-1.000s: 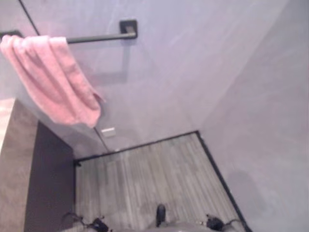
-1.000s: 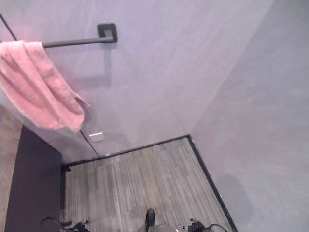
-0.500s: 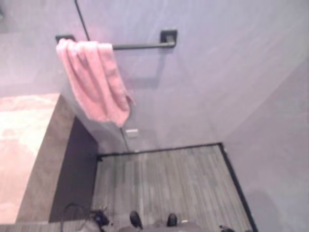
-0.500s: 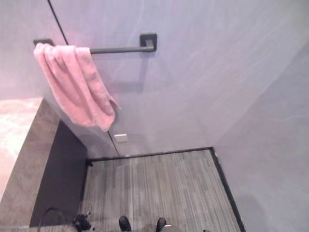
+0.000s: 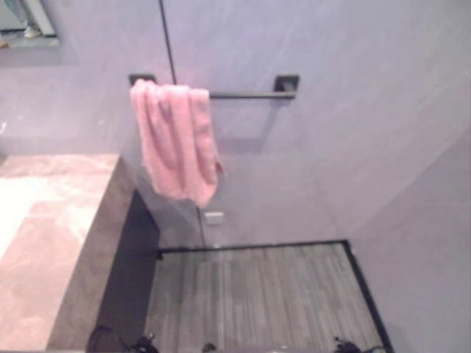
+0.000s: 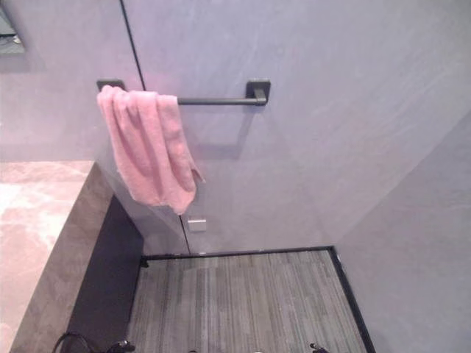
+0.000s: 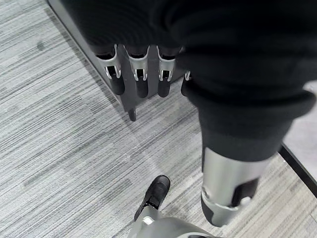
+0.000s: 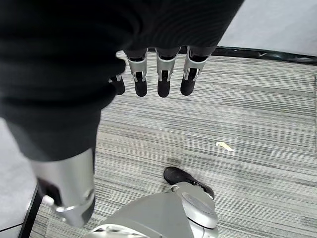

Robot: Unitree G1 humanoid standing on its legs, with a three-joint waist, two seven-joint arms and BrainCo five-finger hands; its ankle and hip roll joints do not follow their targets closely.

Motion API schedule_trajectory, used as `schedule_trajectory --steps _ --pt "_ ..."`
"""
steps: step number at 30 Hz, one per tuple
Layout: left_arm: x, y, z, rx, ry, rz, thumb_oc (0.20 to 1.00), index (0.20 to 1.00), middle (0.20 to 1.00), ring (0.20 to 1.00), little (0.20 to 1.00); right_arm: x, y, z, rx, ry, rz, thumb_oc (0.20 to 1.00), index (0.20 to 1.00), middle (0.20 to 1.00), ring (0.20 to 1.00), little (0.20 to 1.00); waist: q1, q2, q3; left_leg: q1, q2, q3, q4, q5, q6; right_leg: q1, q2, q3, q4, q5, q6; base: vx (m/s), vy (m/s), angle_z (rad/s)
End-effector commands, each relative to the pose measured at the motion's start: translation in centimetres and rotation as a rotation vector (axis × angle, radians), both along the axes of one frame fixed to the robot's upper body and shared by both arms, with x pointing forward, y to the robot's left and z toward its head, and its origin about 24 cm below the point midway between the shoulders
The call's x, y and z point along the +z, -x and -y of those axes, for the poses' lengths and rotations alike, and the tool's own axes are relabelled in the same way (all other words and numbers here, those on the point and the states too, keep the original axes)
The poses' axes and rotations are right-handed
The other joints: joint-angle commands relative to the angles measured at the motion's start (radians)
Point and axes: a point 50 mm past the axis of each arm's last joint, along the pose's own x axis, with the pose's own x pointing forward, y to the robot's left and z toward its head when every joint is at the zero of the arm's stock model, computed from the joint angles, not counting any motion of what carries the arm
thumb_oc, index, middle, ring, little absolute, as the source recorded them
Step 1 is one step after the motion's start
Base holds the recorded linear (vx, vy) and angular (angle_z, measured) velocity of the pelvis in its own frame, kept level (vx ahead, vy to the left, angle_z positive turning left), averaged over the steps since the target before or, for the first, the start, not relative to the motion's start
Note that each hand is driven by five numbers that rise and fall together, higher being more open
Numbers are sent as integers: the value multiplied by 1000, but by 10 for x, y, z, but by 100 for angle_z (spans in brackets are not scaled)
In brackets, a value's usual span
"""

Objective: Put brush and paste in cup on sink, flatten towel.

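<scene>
Camera swung left; towel (image 5: 176, 140) hangs bunched beside counter (image 5: 51, 243).

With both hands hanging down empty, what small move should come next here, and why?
Probably raise one hand toward the pink towel. It hangs bunched at the left end of the dark rail, so it is not yet flat. The left hand and right hand both hang open over the floor, holding nothing. The counter shows beside the towel.
</scene>
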Motion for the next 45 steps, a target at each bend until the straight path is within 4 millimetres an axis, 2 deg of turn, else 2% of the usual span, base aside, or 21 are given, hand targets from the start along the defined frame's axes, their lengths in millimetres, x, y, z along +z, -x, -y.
schedule_trajectory --steps 1,6,7,8,10,11,12,18,20,24,27,28,31,33,34,35,36,37,39,40,45 --pt "1 -1 -5 20 -13 1 1000 1000 1000 1000 1000 1 -4 1 28 29 -2 1000 1000 1000 1000 1000 -5 -8 8 48 -19 -97 20 -80 17 -37 -23 47 11 128 60 -4 158 7" --pt "1 1 -5 58 -3 15 1000 1000 1000 1000 1000 1 -12 -4 39 18 33 1000 1000 1000 1000 1000 4 -2 38 69 -33 -95 16 -89 37 -107 -48 53 162 169 63 -8 132 6" --pt "1 -1 -4 56 0 19 1000 1000 1000 1000 1000 1 -16 -8 52 6 49 1000 1000 1000 1000 1000 -9 -5 51 67 -33 -103 16 -82 32 -138 10 103 193 132 57 -4 24 -22" --pt "1 -1 -4 52 2 17 1000 1000 1000 1000 1000 1 -16 -10 64 -3 49 1000 1000 1000 1000 1000 -8 -10 53 64 -32 -105 16 -77 27 -157 58 140 181 94 44 26 -8 -11" --pt "1 1 -6 56 -1 14 1000 1000 1000 1000 1000 1 -17 -12 64 -7 59 1000 1000 1000 1000 1000 0 -12 52 56 -30 -97 16 -80 22 -156 71 114 115 75 36 43 -11 -10" --pt "1 1 -6 62 -1 14 1000 1000 1000 1000 1000 1 -18 -11 62 -2 64 1000 1000 1000 1000 1000 7 -10 52 50 -26 -85 16 -83 20 -158 65 87 55 87 37 45 -26 -3" --pt "1 2 -6 74 -3 12 1000 1000 1000 1000 1000 2 -21 -11 58 4 71 1000 1000 1000 1000 1000 9 -6 55 43 -21 -78 16 -87 14 -181 73 103 -58 128 47 34 -24 3" --pt "2 -2 -5 62 -5 24 1000 1000 1000 1000 1000 2 -24 -12 78 8 70 1000 1000 1000 1000 1000 19 -14 61 65 -26 -70 16 -100 7 -210 52 153 -241 240 69 134 -67 -10" --pt "0 0 -2 40 -4 12 1000 1000 1000 1000 1000 1 -24 -14 90 2 68 1000 1000 1000 1000 1000 16 -18 62 91 -24 -81 16 -116 3 -197 55 165 -231 238 68 281 -133 3" --pt "-2 8 1 63 7 -11 1000 1000 1000 1000 1000 -1 -14 -14 103 -3 33 1000 1000 1000 1000 1000 10 -27 31 149 14 -116 40 -141 -22 -174 104 194 -151 182 33 405 -257 36" --pt "-2 7 1 99 15 5 1000 1000 1000 1000 1000 -1 -9 -9 95 7 17 1000 1000 1000 1000 1000 7 -28 14 123 60 -146 145 -123 -51 -140 129 166 -137 135 1 338 -306 21" --pt "0 -2 1 87 13 32 1000 1000 1000 1000 1000 1 -11 -4 102 21 21 1000 1000 1000 1000 1000 10 -36 18 72 83 -161 261 -82 -76 -112 145 154 -143 117 -23 262 -306 30" --pt "2 -8 -1 75 7 49 1000 1000 1000 1000 1000 3 -14 -1 97 31 33 1000 1000 1000 1000 1000 13 -43 25 24 98 -172 364 -57 -86 -93 153 145 -148 107 -40 141 -204 9" --pt "5 -18 -4 57 -4 79 1000 1000 1000 1000 1000 6 -19 8 78 52 53 1000 1000 1000 1000 1000 19 -54 50 -61 110 -182 519 -31 -94 -72 154 128 -148 94 -61 86 -173 0" --pt "9 -27 -10 55 -29 107 1000 1000 1000 1000 1000 9 -20 16 67 81 52 1000 1000 1000 1000 1000 11 -68 54 -81 133 -152 462 -38 -84 -64 141 107 -148 74 -66 183 -140 9" --pt "10 -28 -14 58 -42 109 1000 1000 1000 1000 1000 11 -16 25 34 108 38 1000 1000 1000 1000 1000 3 -80 40 -67 148 -124 312 -56 -81 -48 118 100 -159 65 -54 158 -75 13" --pt "10 -28 -14 58 -42 109 1000 1000 1000 1000 1000 11 -16 25 34 108 38 1000 1000 1000 1000 1000 3 -81 41 -60 145 -123 302 -52 -80 -46 116 100 -160 64 -54 146 60 25" --pt "11 -30 -15 44 -52 117 1000 1000 1000 1000 1000 13 -12 32 10 134 31 1000 1000 1000 1000 1000 -2 -71 28 -76 164 -150 139 14 -102 -44 101 89 -158 60 -47 91 104 30" --pt "11 -30 -15 35 -53 113 1000 1000 1000 1000 1000 14 -13 35 13 141 31 1000 1000 1000 1000 1000 -1 -64 28 -78 168 -175 121 37 -106 -50 97 94 -144 56 -47 94 146 19" --pt "11 -26 -17 27 -57 99 1000 1000 1000 1000 1000 14 -15 34 45 141 24 1000 1000 1000 1000 1000 -6 -46 22 -60 163 -186 110 8 -105 -56 91 113 -118 47 -40 68 145 -21" --pt "11 -28 -14 -25 -51 91 1000 1000 1000 1000 1000 13 -13 33 64 142 14 1000 1000 1000 1000 1000 -9 -24 8 -25 132 -168 53 10 -101 -50 70 120 -133 67 -22 66 206 -37"
